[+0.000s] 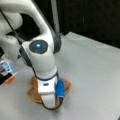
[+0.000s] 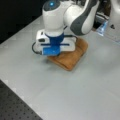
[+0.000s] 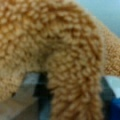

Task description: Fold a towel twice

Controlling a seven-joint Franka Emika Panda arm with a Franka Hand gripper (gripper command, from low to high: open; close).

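One towel [image 2: 71, 56] on the grey table [image 2: 82, 92], tan terry, lying as a compact thick pad directly under the arm's wrist [image 2: 53, 43]; in both front views it looks already folded at least once, layered edge visible at its near side. In a front view the pad's long axis runs roughly 2 to 8 o'clock, with the exposed part sticking out toward 4 o'clock from the wrist. In a front view the towel [image 1: 65, 83] only peeks out at 3 and 9 o'clock around the white-and-blue gripper housing, most of it hidden.

Gripper itself is visible in both front views, only the finger tips are hidden, pressed down at or into the cloth. Wrist view is filled with terry loops: a raised ridge of towel [image 3: 72, 75] runs 12 to 6 o'clock right up against the lens, a dark finger-like part [image 3: 41, 87] just left of it at 7 o'clock, blue part at the 5 o'clock corner. Jaws: cannot tell whether they are apart or clamped on the cloth, the ridge hides them, though the bunched fabric suggests contact.

Key relation: towel is straight below and touching the gripper end, no offset, cloth bulk lying toward 4 o'clock in a front view. Some clutter sits at the table edge [image 1: 7, 72], well apart from the towel
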